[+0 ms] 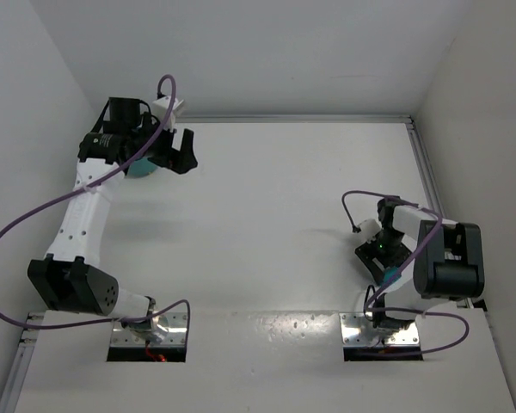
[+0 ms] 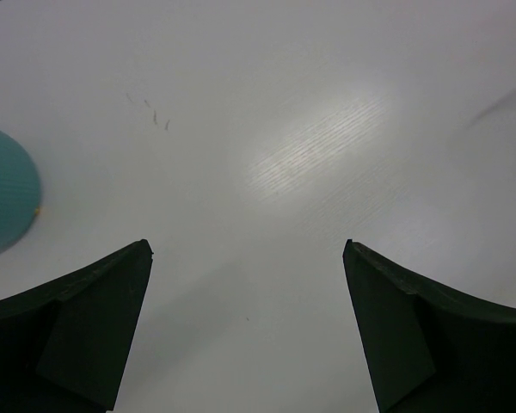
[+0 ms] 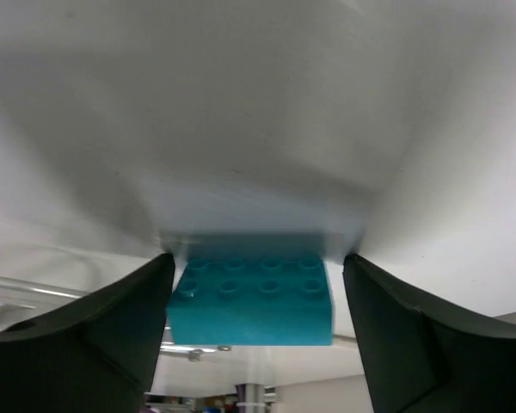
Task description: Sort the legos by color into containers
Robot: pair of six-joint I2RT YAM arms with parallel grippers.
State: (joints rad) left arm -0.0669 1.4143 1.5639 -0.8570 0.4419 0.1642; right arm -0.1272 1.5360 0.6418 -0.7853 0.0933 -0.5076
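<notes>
The teal-blue bowl (image 1: 141,169) sits at the far left, mostly hidden under my left wrist; only its rim (image 2: 7,200) shows in the left wrist view. My left gripper (image 1: 182,155) is open and empty (image 2: 248,249), over bare table just right of the bowl. My right gripper (image 3: 258,258) is folded back near its base (image 1: 387,268), its jaws closed on the ends of a cyan lego (image 3: 254,297), studs toward the camera. A bit of that cyan lego shows in the top view (image 1: 392,275). No red, yellow or purple legos are in view.
White walls enclose the table on the left, back and right, with a metal rail (image 1: 426,172) along the right edge. Purple cables (image 1: 34,215) loop off both arms. The arm base plates (image 1: 148,331) sit at the near edge.
</notes>
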